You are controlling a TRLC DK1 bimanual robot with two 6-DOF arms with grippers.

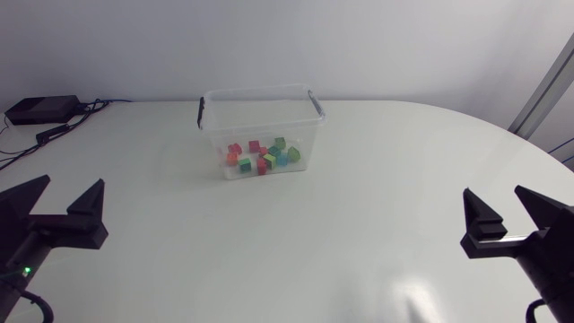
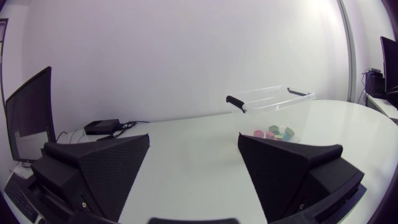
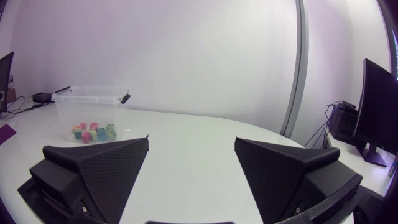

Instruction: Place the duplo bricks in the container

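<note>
The matte black left claw (image 1: pixel 70 187) sat spread and empty over the white worktop (image 1: pixel 359 233). Well ahead of it stood the clear plastic container with black handles (image 1: pixel 215 144), with the small red, green and blue duplo bricks (image 1: pixel 262 158) lying inside on its floor. The right claw (image 1: pixel 494 196) was likewise spread wide and empty, well apart from the container.

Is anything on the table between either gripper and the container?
Nothing visible. Only bare table lies between the left gripper, the right gripper and the container. The bricks already sit inside it.
</note>
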